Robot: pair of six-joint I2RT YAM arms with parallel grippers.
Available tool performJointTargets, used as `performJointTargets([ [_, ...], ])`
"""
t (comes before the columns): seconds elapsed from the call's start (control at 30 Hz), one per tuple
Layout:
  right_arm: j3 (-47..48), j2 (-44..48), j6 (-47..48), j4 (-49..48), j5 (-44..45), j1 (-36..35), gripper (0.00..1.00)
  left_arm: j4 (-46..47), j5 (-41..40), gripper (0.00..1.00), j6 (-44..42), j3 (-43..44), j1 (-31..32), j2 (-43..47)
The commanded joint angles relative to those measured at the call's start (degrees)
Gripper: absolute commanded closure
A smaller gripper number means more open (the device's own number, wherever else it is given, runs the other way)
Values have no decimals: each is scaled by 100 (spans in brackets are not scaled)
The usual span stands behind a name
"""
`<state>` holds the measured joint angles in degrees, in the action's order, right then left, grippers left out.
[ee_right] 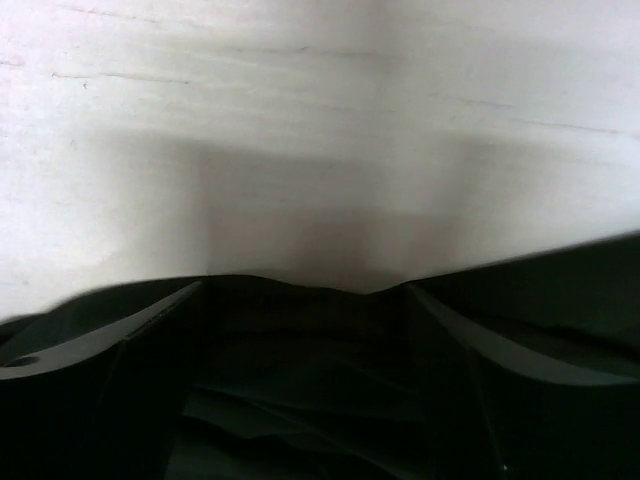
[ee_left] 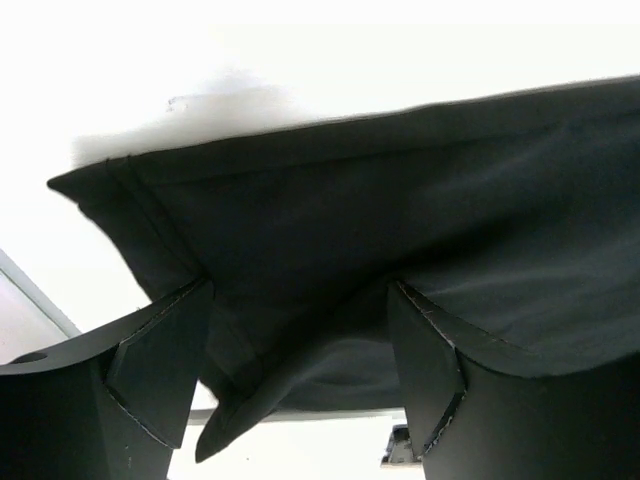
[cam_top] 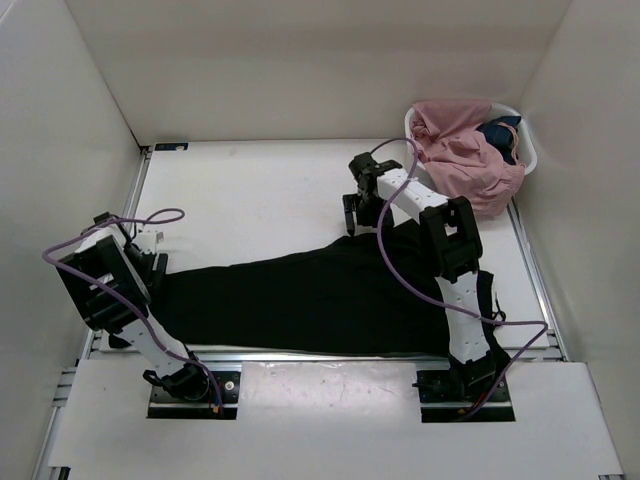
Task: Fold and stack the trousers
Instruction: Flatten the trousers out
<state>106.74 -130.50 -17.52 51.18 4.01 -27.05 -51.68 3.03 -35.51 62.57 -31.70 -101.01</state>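
Observation:
The black trousers (cam_top: 320, 295) lie spread across the near half of the table, legs toward the left. My left gripper (cam_top: 155, 262) is at their left end. In the left wrist view its jaws (ee_left: 300, 290) stand wide apart, with the leg hem (ee_left: 330, 230) lying between the fingers (ee_left: 160, 360). My right gripper (cam_top: 358, 215) is at the far edge of the trousers on the right. In the right wrist view it (ee_right: 305, 290) is open, with the edge of the black fabric (ee_right: 300, 360) between its fingers (ee_right: 470, 340) and the white table beyond.
A white basket (cam_top: 527, 150) stands at the back right corner, holding a pink garment (cam_top: 460, 160) and a dark blue cloth (cam_top: 500, 135). White walls enclose the table (cam_top: 260, 190) on three sides. The arm bases sit on a rail along the near edge.

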Motion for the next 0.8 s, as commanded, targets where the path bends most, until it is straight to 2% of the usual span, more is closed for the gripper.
performJointTargets([
  [0.0, -171, 68, -182, 77, -576, -29, 22, 167, -57, 19, 123, -200, 6, 152],
  [0.07, -171, -72, -234, 77, -882, -29, 53, 307, -118, 19, 123, -384, 6, 152],
  [0.1, -119, -72, -234, 24, -998, 24, 83, 308, -118, 19, 123, -446, 6, 82],
  [0.17, 13, -72, -357, 24, -1217, 86, 100, 491, -188, 19, 176, -596, 6, 82],
  [0.27, 320, 173, -497, -213, -1701, 305, 100, 764, -442, 19, 176, -947, 6, 29],
  [0.4, 726, 848, -918, -660, -1842, 525, 100, 949, -584, 19, 114, -1167, 6, -24],
  [0.5, -36, 1999, -1191, -1713, -1501, 613, 100, 1011, -689, 19, 0, -1290, 6, 46],
  [0.6, -1555, 3761, -1481, -3154, -1096, 613, 100, 1222, -856, 19, 0, -1501, 6, 46],
  [0.63, -2447, 4134, -1570, -3941, -1017, 613, 100, 1283, -856, 19, -52, -1554, 6, -23],
  [0.7, -3235, 5089, -1719, -4561, -736, 613, 100, 1283, -856, 19, -53, -1616, 6, -24],
  [0.77, -3920, 5524, -1773, -4792, -595, 456, 100, 1283, -804, 19, -53, -1686, 6, -24],
])
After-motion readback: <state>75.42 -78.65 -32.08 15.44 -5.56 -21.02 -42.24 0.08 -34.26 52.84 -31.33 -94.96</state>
